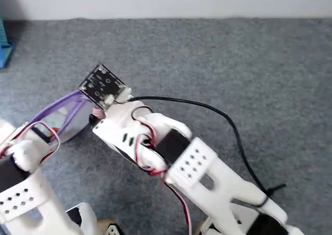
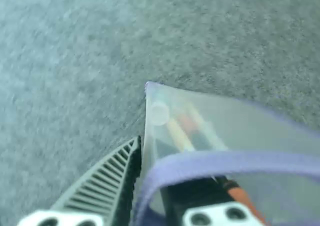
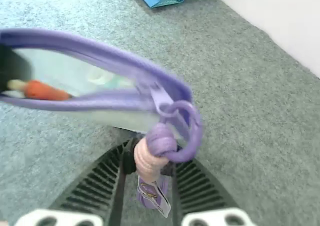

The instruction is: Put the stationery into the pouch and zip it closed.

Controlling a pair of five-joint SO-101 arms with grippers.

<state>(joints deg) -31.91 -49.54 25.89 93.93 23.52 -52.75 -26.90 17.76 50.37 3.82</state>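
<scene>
My left jaws are clenched on one end of the pouch, pinching it just under its purple rim. My right jaws are clenched on the pull tassel, which hangs by a ring from the zip slider. The pouch is slung between my two arms towards the left of the grey bench. It seems lifted slightly off the bench, though I cannot tell for sure.

The stationery is already inside. Through the clear wall I see an orange pen with a pale stick beside it, both below the rim.

So the step in hand, as I judge it, is the zipping. The slider sits at the end nearest my right jaws, and the two purple rims appear to gape apart from there towards my left jaws' end. If so, nearly the whole run is left to close.

To do it well, I should draw the tassel straight along the line of the teeth, never upward or sideways. My left grip should stay firm and level so the rim lies straight rather than bunching ahead of the slider. The tassel is soft, so a slow, steady pull suits it better than a jerk. I should also watch that no pen tip rides up between the rims.
</scene>
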